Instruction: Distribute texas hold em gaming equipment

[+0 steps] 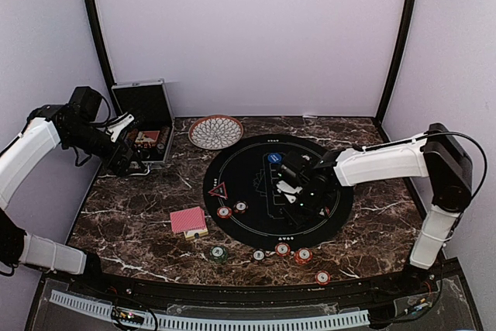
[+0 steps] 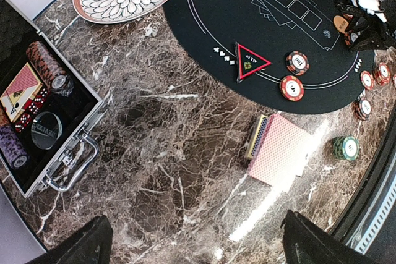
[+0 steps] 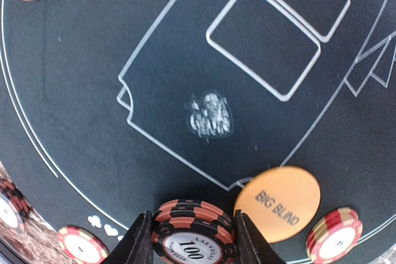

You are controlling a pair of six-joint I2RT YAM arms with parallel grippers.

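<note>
My right gripper is shut on a short stack of black-and-orange "100" chips, low over the black poker mat. The stack is right beside the orange Big Blind button. In the top view this gripper is over the mat's front part. My left gripper is open and empty above bare marble, near the case. The red-backed card deck lies on the marble by the mat. The red triangle marker and two red chips sit on the mat's edge. A green chip lies near the front.
The patterned bowl stands behind the mat. The open silver-edged case holds chip rolls, cards and dice. The blue button is on the far part of the mat. Several chips line the mat's front edge.
</note>
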